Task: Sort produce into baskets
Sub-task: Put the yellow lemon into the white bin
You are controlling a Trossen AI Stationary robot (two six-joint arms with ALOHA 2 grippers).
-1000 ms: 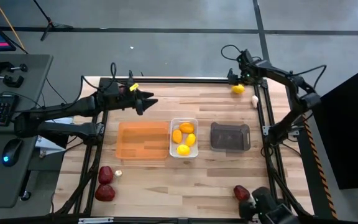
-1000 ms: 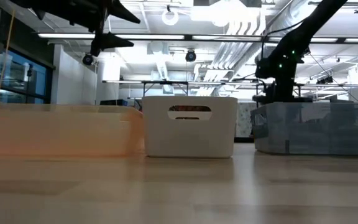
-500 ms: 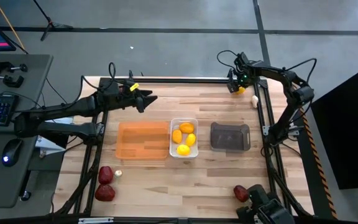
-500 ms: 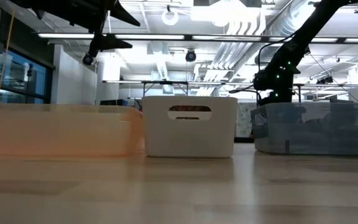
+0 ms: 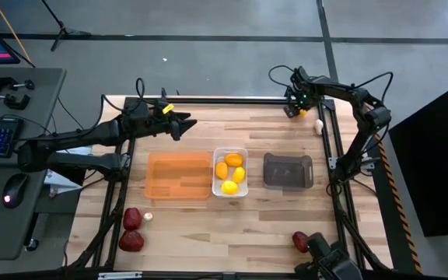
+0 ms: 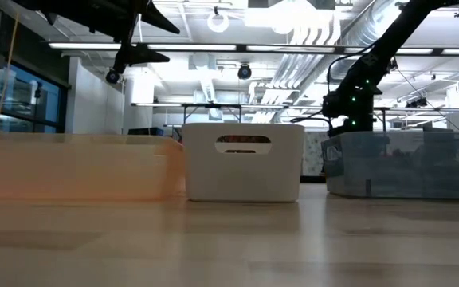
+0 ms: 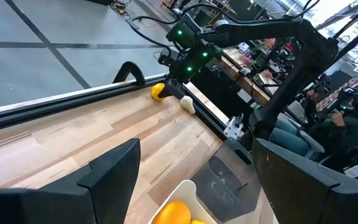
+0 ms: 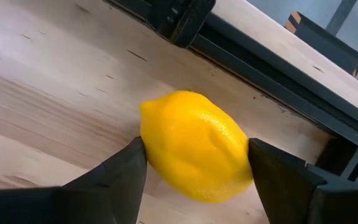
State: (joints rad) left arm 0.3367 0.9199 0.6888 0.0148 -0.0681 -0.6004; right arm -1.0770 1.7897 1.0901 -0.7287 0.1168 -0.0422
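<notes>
A yellow lemon (image 8: 194,144) lies on the wood at the table's far right corner, with my right gripper (image 5: 294,109) lowered over it and shut on it. A white garlic bulb (image 5: 318,124) lies just beside it. My left gripper (image 5: 187,124) hangs open above the far left of the table, holding nothing. In the middle stand the orange tray (image 5: 152,162), the white bin (image 5: 217,152) with four fruits (image 5: 229,173) in it, and the dark grey bin (image 5: 288,171). My right gripper has the lemon pinched between its two fingers, one on each long flank (image 8: 146,149). The fingers come from above, pointing steeply down, and lie across the lemon. The lemon rests on the table on its side.
Two dark red pieces (image 5: 132,229) and a small garlic bulb (image 5: 148,217) lie near the front left corner. Another red piece (image 5: 302,240) lies at the front right. The black frame rail (image 8: 272,74) runs close behind the lemon.
My right gripper has come down toward the far right corner of the table, rolling its wrist, and now covers the lemon that lay in plain view beside it. The lemon has not moved.
</notes>
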